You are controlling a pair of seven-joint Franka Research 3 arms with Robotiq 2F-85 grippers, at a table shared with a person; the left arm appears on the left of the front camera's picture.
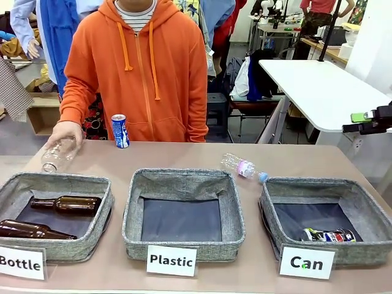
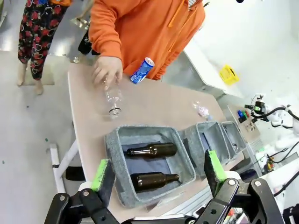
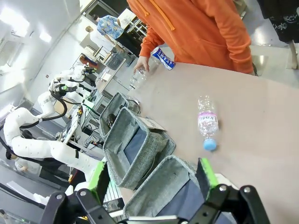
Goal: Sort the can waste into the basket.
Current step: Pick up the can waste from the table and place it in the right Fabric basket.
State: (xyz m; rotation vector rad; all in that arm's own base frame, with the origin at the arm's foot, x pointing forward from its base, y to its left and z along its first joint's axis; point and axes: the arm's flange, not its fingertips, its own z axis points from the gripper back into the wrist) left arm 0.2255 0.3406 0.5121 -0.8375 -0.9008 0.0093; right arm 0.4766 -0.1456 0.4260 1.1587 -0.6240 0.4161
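Blue can (image 1: 120, 131) stands upright (far side); left pincer (image 2: 156, 168), right pincer (image 3: 152, 173) gape empty.

table (image 1: 184, 156): three baskets (image 1: 324, 182), blue can (image 1: 120, 131), plastic bottle (image 1: 244, 167)

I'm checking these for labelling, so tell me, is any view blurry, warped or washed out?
Front view: even light and sharp, though the clear bottle in the person's hand looks slightly smeared. Left wrist view: the wide-angle lens bows the table edge. Right wrist view: rolled sideways, and the ceiling lights wash out the top left corner.
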